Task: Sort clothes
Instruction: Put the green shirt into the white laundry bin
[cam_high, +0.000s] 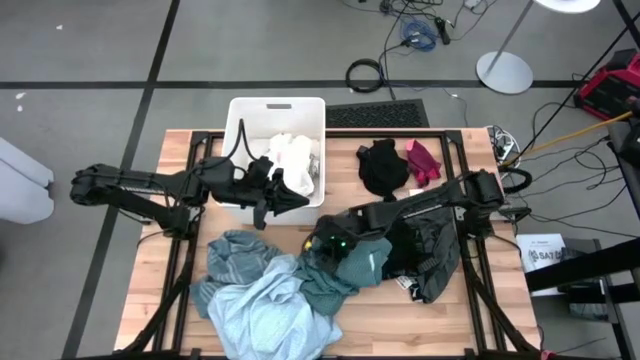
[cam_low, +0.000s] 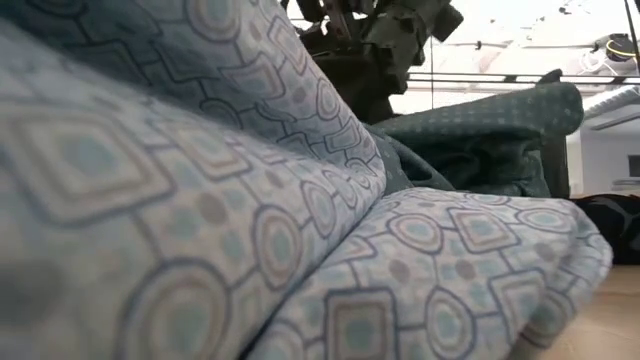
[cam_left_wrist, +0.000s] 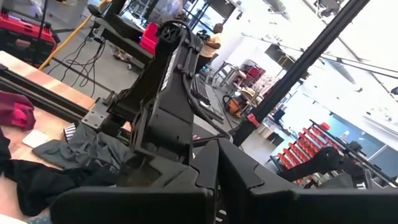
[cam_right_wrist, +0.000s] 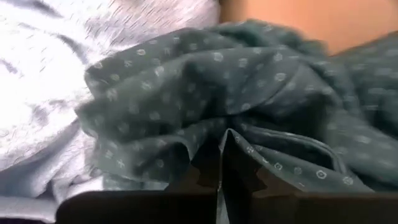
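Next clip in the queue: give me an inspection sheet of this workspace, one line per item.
Surface: wooden table, bare at its edges.
Job's things: light blue garment and dark teal garment heaped in front; black garment and magenta garment at the back; white clothes in the white bin.
Clutter: nothing seen.
Grippers: left gripper shut, empty, by the bin; right gripper shut on the dark teal garment.
Cables: loose coils on the floor.
Surroundings: lamp base, red case.

Right tool (cam_high: 322, 243) amid clothes (cam_high: 270, 290)

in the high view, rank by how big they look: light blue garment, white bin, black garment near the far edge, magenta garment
1. light blue garment
2. white bin, looks close to it
3. black garment
4. magenta garment
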